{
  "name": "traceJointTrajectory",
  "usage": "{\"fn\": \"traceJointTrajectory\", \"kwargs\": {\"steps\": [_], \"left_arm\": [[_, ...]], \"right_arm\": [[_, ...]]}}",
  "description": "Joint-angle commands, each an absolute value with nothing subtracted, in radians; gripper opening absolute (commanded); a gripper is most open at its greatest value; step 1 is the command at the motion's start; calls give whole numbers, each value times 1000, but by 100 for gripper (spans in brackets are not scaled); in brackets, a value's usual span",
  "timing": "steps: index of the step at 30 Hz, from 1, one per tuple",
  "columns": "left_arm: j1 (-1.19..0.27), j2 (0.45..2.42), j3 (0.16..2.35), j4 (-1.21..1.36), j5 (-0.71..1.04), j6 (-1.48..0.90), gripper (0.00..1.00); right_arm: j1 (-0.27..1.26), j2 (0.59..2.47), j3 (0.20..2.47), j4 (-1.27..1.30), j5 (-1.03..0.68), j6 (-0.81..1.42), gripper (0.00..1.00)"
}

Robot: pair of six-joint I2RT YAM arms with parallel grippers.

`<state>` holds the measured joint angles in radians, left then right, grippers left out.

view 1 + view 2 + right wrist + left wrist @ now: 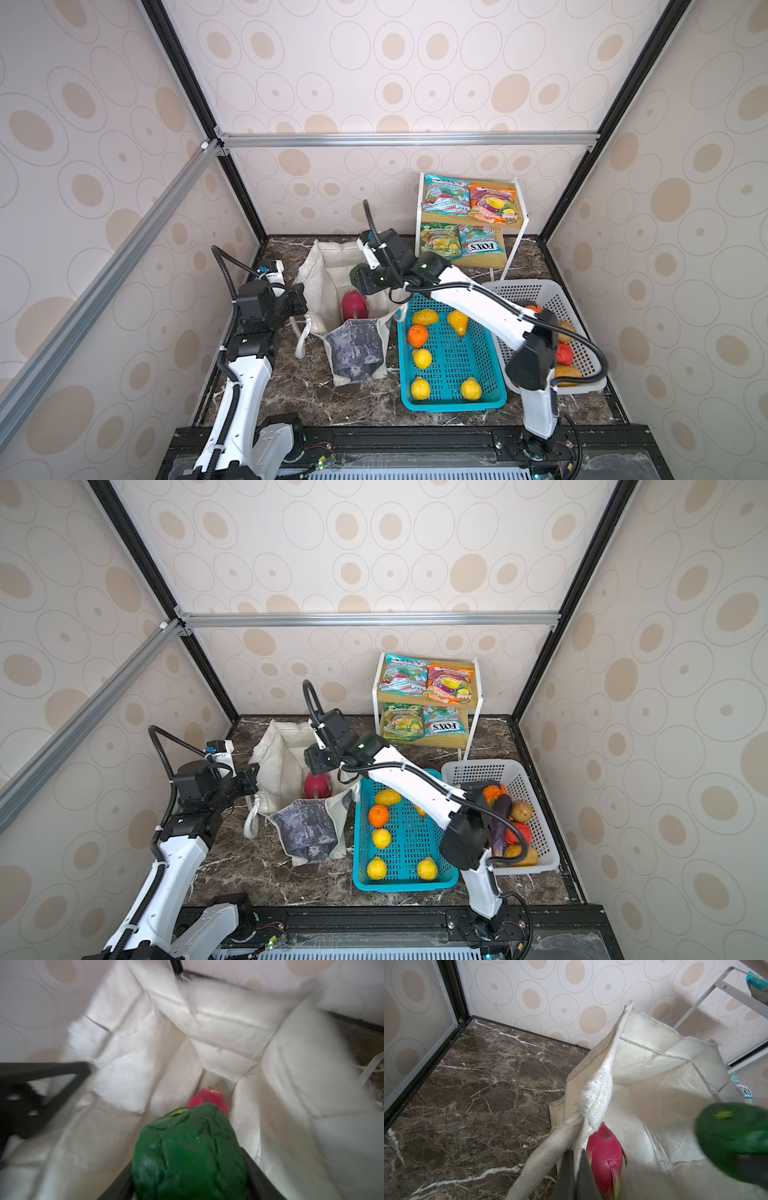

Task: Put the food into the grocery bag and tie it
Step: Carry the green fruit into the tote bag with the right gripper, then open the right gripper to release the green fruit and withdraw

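The left gripper [576, 1177] is clamped tight on the side rim of the grocery bag [356, 351]. The right gripper [363, 283] has its jaws part-spread around the dark green fruit [189, 1153], gripping it just above the bag's open mouth. 1 pink dragon fruit [352, 305] lies inside the bag, below the green fruit

White-shelled left arm [245, 386] and right arm [469, 299], black at every joint, each trail a ribbed black cable [368, 216] looping toward 12 o'clock. Left gripper [575, 1176] and right gripper [358, 283]: black. Green light [360, 744] on right arm.
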<state>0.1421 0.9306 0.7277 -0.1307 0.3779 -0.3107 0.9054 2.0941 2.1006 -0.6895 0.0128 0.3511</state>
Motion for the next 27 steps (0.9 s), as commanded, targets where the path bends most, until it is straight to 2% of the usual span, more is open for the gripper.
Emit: {"fn": "traceJointTrajectory", "kwargs": {"steps": [1,12,22,27], "left_arm": [[147,913,730,-112,393,-303,0],[147,919,733,-115,388,-304,0],[147,915,732,-114,387,-304,0],[147,910,730,-115,379,-305,0]], "right_arm": [[924,2204,2203,-828,25,350,59],[943,2409,2227,-822,76,382,60],[956,2331,2259,-829,114,368,93],[971,2257,2330,-838,114,341,97]]}}
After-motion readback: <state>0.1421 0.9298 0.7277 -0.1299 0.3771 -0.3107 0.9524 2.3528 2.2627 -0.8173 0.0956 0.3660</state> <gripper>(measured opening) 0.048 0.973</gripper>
